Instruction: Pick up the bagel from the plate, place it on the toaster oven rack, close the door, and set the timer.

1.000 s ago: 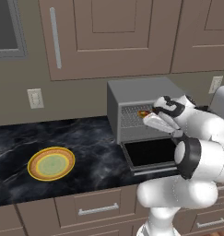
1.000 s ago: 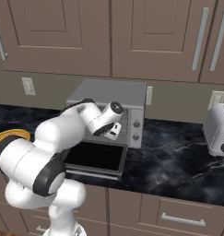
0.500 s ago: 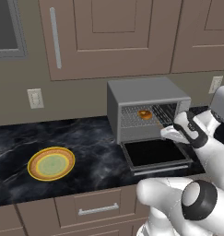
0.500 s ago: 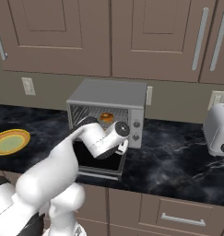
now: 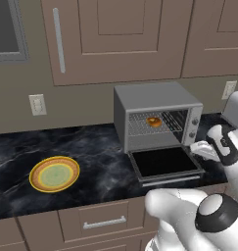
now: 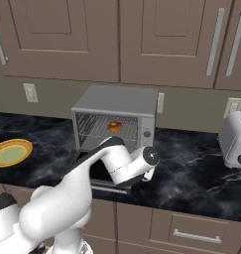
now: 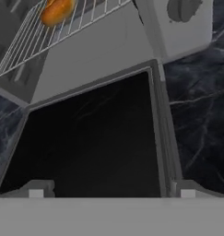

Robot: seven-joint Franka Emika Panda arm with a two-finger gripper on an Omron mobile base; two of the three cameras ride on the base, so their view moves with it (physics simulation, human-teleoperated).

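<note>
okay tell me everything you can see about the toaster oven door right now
The door hangs fully open, folded down flat in front of the grey toaster oven over the black marble counter. It is a wide rectangular flap: a dark glass pane in a grey metal frame, with a silver bar handle along its front edge. Nothing rests on it. The open gripper hovers to the right of the door.

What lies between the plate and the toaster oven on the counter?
Nothing: in the left base view the dark marble counter is bare between the plate and the toaster oven, whose door hangs open.
</note>
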